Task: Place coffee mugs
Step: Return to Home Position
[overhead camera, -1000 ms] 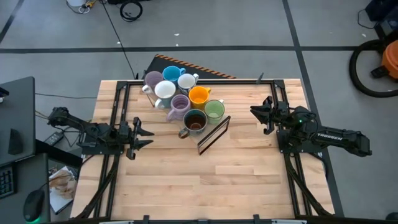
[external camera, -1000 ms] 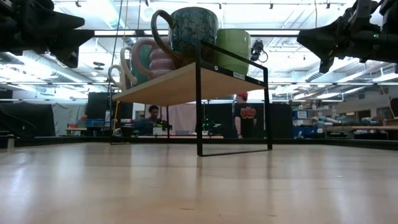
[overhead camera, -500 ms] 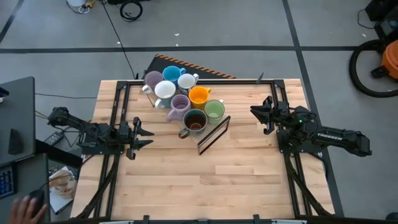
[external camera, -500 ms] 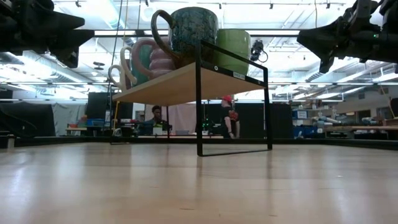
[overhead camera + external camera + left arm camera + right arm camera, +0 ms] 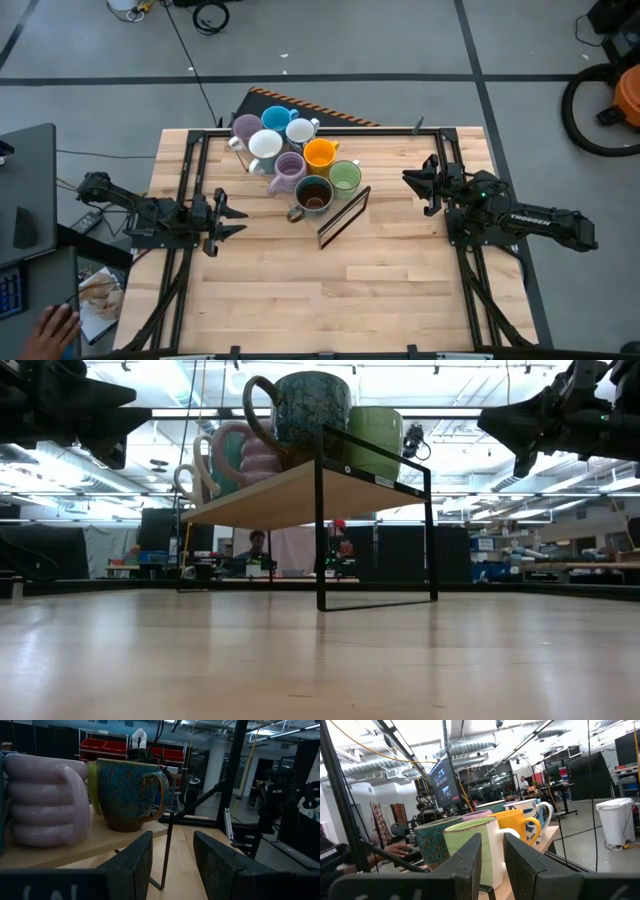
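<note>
Eight mugs stand bunched on a small wooden shelf (image 5: pixel 345 215) with a black wire frame, on the far middle of the table. They are two lilac (image 5: pixel 247 128) (image 5: pixel 290 168), blue (image 5: pixel 277 120), two white (image 5: pixel 301 130) (image 5: pixel 265 145), orange (image 5: pixel 320 153), green (image 5: pixel 345 177) and speckled teal (image 5: pixel 314 195). The low view shows the shelf board (image 5: pixel 290 495) raised off the table on its legs. My left gripper (image 5: pixel 235 215) (image 5: pixel 172 865) is open, left of the shelf, facing the lilac mug (image 5: pixel 42 800) and the speckled mug (image 5: pixel 130 792). My right gripper (image 5: pixel 412 180) (image 5: pixel 492 862) is mostly shut, right of the shelf, facing the green mug (image 5: pixel 465 832).
Black frame rails (image 5: pixel 190 190) (image 5: pixel 455 200) run along the table's left and right sides under the arms. Bare wood (image 5: pixel 330 290) fills the near half of the table. A person's hand (image 5: pixel 55 325) shows off the table's near left corner, beside a desk.
Both arms and all the mugs have kept still. A person's hand has come into view off the table's near left corner, and people have walked about in the room behind.
</note>
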